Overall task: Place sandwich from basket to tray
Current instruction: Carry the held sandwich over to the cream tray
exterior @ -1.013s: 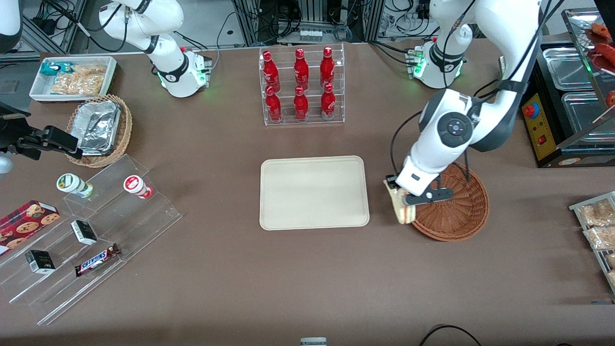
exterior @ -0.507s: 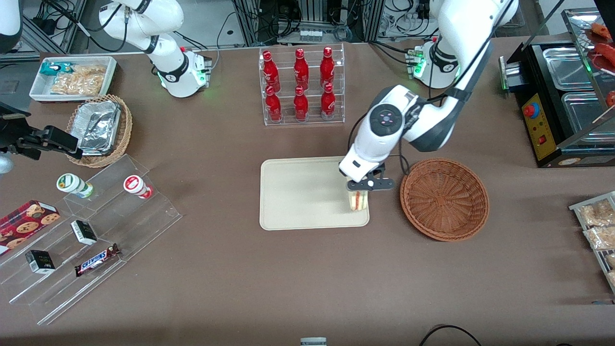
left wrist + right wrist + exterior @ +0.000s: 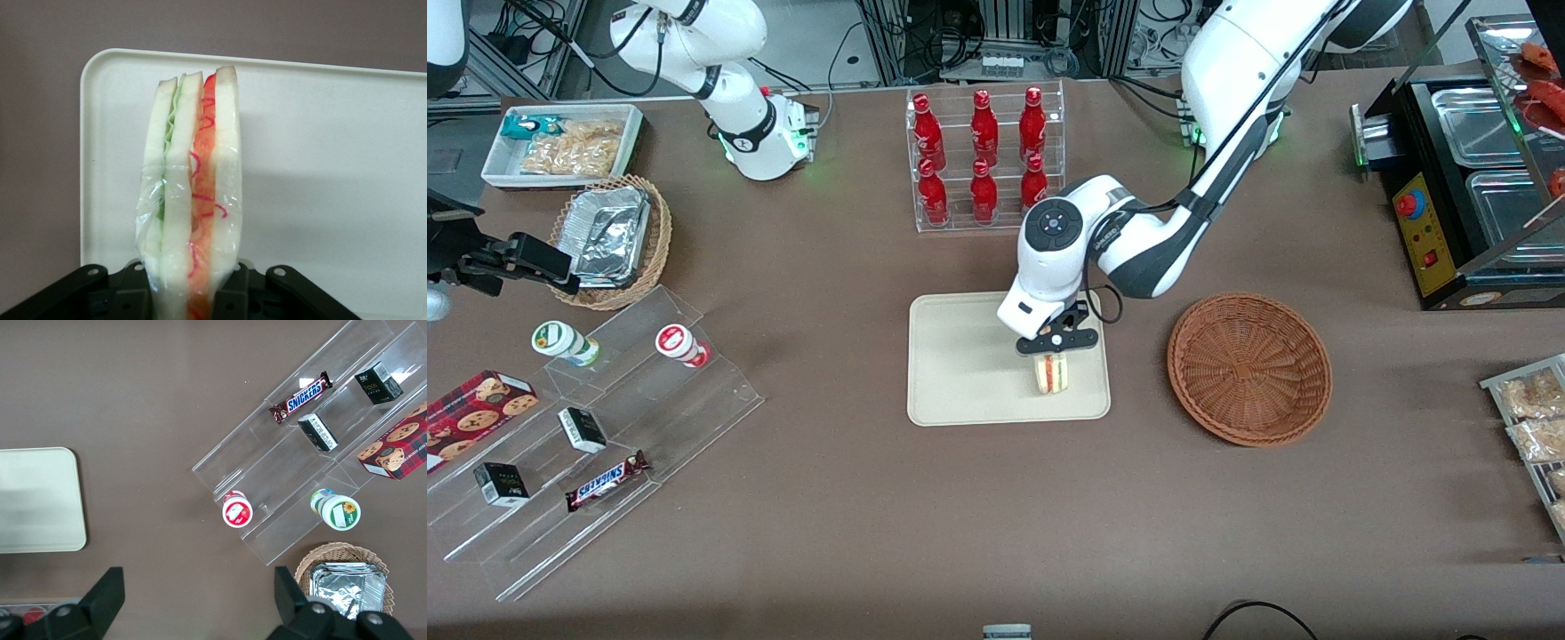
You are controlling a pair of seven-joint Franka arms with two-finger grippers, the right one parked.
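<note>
End effector (image 3: 1051, 356): it hung over the tray's end nearer the basket, fingers clamped on the sandwich from both sides; in the left wrist view only the black finger bases (image 3: 230, 293) showed, cut off by the frame edge.
Sandwich (image 3: 1051, 373): it was held on edge, cut face toward the front camera, low over the tray; whether it touched the tray surface could not be told. In the left wrist view (image 3: 193, 193) its red and green layers and a clear wrap were plain, while its gripped end was hidden between the fingers.
Tray (image 3: 960, 356): it lay flat on the tabletop (image 3: 996, 516), partly covered by the arm's wrist; the left wrist view (image 3: 333, 167) cut off all but one rounded corner.
Basket (image 3: 1250, 369): it sat beside the tray toward the working arm's end, apart from it, with nothing in it.
Bottle rack (image 3: 984, 160): it stood farther from the front camera than the tray, its nearest corner partly masked by the arm.
</note>
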